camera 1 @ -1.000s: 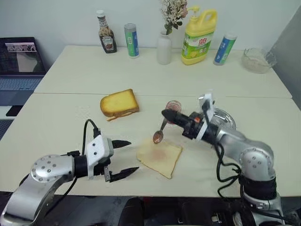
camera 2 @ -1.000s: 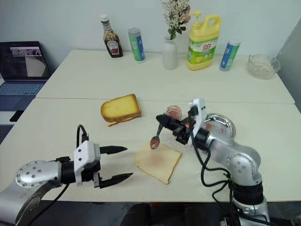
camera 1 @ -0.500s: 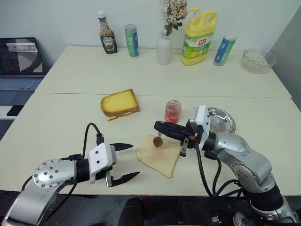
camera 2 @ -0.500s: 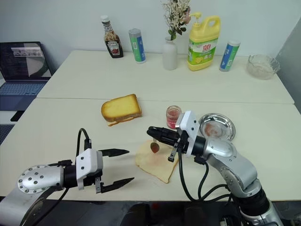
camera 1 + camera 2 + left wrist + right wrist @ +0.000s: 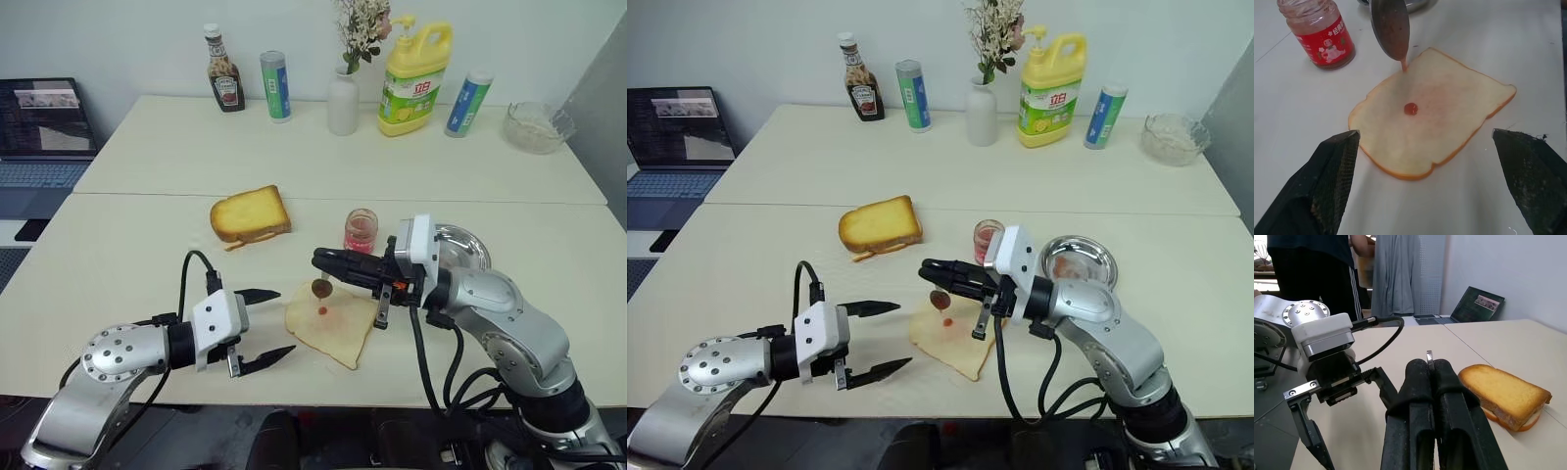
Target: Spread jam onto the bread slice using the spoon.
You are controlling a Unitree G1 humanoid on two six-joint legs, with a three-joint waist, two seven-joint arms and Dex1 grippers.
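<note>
Right gripper (image 5: 321,258) clamped on the spoon (image 5: 1390,27), bowl hanging over the bread slice (image 5: 1432,113), jam dripping off its tip. Small red blob sits mid-slice. Left gripper (image 5: 266,325) fingers wide apart, just left of the slice, apparently not touching. Jam jar (image 5: 361,231) stands behind the slice, steel dish (image 5: 460,247) beside it.

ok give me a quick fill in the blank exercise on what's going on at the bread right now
1. The right gripper is shut on the handle of the ____, holding its bowl above the bread slice.
2. A small red ____ of jam sits on the middle of the bread slice.
3. The left gripper rests beside the slice with its fingers ____.
4. The jam jar stands between the thicker bread chunk and the round steel ____.

Missing words: spoon; drop; open; dish
</note>
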